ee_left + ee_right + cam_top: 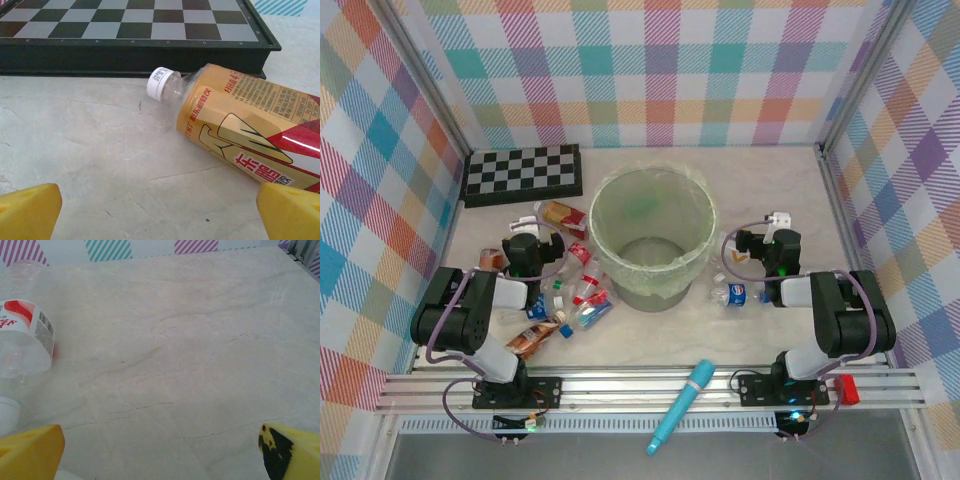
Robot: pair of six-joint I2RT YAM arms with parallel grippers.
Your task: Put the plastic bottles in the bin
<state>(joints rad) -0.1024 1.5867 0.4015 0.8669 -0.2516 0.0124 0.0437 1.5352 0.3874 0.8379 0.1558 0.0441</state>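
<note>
Top: pale-green round translucent bin (pixel 650 285) centre-frame, clear plastic bottles (pixel 582 298) heaped left of it; left wrist: left gripper (pixel 160 214) wide open, empty, orange-labelled bottle (pixel 240 125) off right, could roll; right wrist: right gripper (pixel 160 452) gaping empty, red-labelled bottle (pixel 22 340) far left, likely miss.

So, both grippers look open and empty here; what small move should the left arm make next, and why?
Probably ease the left gripper forward and slightly right so its open jaws straddle the orange-label bottle. That bottle lies on its side just ahead, right of centre, in front of the checkerboard, and nothing sits between the jaws yet.
</note>
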